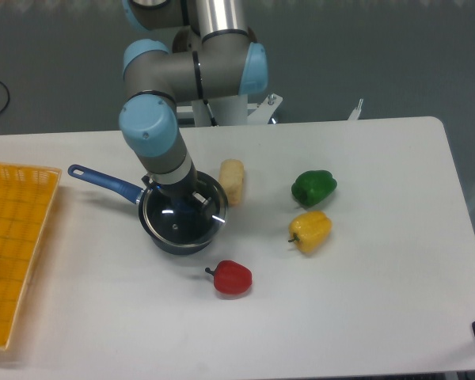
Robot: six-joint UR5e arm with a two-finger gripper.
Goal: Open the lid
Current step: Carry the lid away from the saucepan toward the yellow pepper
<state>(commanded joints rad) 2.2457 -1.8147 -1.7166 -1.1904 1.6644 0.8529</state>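
The gripper (pixel 180 199) is clamped on the lid (pixel 182 219), which sits just over the saucepan (pixel 160 237), shifted slightly toward 3 o'clock. A corn cob (pixel 233 181) lies at the pan's 2 o'clock, a red pepper (pixel 233 277) at 5 o'clock.

Bright, even overhead light on the white table (pixel 364 317), soft short shadows, small glints on the lid (pixel 182 222), slightly soft focus.
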